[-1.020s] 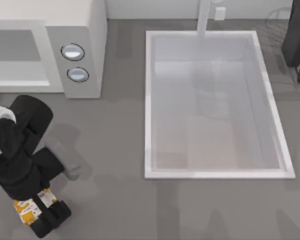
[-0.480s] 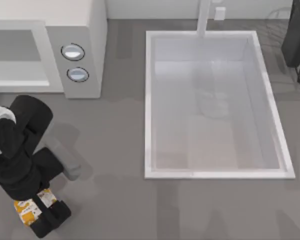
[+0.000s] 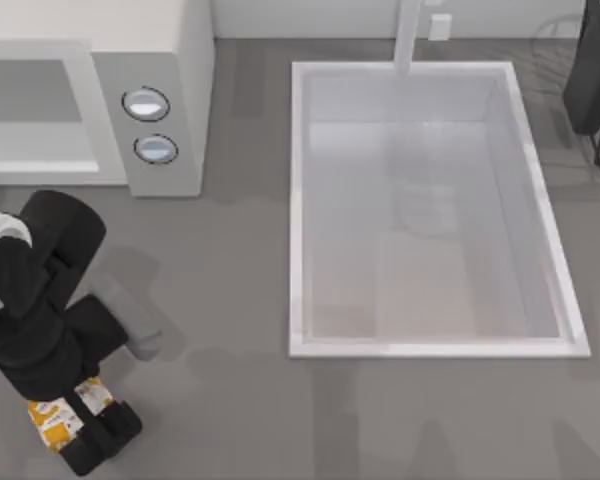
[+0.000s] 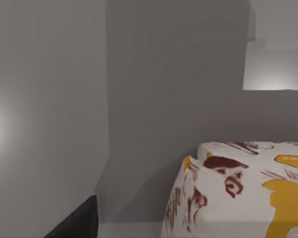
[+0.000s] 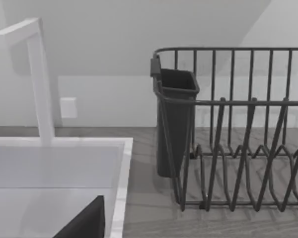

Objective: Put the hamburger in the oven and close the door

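Soft, even light washes the grey worktop (image 3: 240, 420); the left arm (image 3: 40, 300) casts a blurred shadow toward the sink (image 3: 430, 348). A pale glare spot blooms in the left wrist view.

you've got a grey table (image 3: 240, 400) carrying everything here. the oven (image 3: 130, 60) sits at the far left corner, its two knobs facing the top view. a big white sink basin (image 3: 298, 200) takes up the middle and right, with a white faucet post (image 3: 408, 35) at its far rim. a dark wire dish rack (image 5: 248, 139) stands just beside the basin at the far right. the hamburger (image 3: 58, 418) is held in the left gripper at the near left, well apart from the oven.
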